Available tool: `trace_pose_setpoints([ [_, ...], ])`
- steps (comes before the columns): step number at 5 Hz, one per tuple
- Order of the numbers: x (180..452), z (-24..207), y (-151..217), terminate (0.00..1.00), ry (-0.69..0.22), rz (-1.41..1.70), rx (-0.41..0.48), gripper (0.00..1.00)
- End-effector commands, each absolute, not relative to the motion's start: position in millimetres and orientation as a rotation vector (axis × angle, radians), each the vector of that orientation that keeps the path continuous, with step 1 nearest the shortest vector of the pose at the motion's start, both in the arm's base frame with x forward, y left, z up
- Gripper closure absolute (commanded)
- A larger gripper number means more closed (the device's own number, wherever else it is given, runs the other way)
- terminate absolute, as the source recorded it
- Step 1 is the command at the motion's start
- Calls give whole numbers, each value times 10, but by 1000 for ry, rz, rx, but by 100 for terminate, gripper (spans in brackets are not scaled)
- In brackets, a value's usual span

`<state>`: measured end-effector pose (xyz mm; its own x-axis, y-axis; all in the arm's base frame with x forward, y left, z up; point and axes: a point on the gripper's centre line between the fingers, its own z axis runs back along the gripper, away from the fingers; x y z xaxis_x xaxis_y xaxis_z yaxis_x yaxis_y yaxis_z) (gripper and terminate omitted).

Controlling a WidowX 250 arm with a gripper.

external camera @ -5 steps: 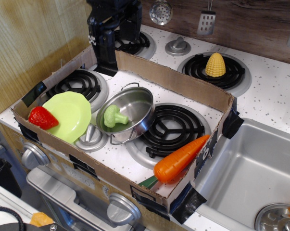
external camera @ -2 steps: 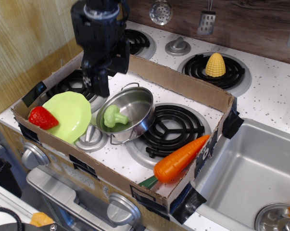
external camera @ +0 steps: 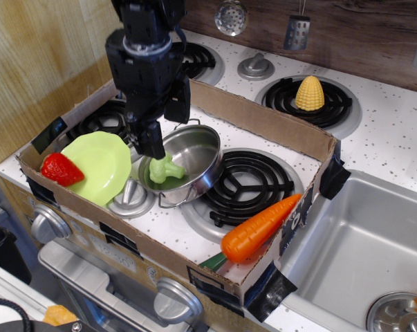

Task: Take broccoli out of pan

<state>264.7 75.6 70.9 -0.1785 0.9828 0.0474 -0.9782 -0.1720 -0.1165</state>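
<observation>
Presently listed, item one: broccoli (external camera: 165, 169), a small pale-green toy floret with a lumpy head and a short stem, lying inside the pan (external camera: 198, 155) toward its left wall, not yet lifted. Handling, by judgement: probably hollow plastic, light, stiff rather than soft, with a smooth skin that may slip between hard fingers; not fragile. Best hold would likely be across the lumpy head, where the bumps give purchase, or across the stem where it meets the head; a pinch on the rounded crown alone risks squirting it sideways. Item two: pan, shiny steel, shallow straight sides, thin wire loop handles, sitting partly over a front burner (external camera: 246, 183); light enough, I judge, to shift if its rim is nudged. Item three: gripper (external camera: 151, 144), black, hanging just above the pan's left rim and the floret, its tip hiding part of the head; whether the fingers are parted or closed cannot be told from this view, and no contact can be confirmed. Also present: lime plate (external camera: 101, 166) with a strawberry (external camera: 60, 169) left of the pan, carrot (external camera: 260, 227) at the front right, corn (external camera: 310, 93) on a rear burner, cardboard wall (external camera: 263, 124) around the work area.
</observation>
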Motion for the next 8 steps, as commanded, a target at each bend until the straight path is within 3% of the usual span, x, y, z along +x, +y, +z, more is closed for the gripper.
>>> trace_pose_setpoints([
  [1,2725,601,773,0,-179,1762,-90,0],
  [8,2804,149,926,0,-188,1820,-62,0],
])
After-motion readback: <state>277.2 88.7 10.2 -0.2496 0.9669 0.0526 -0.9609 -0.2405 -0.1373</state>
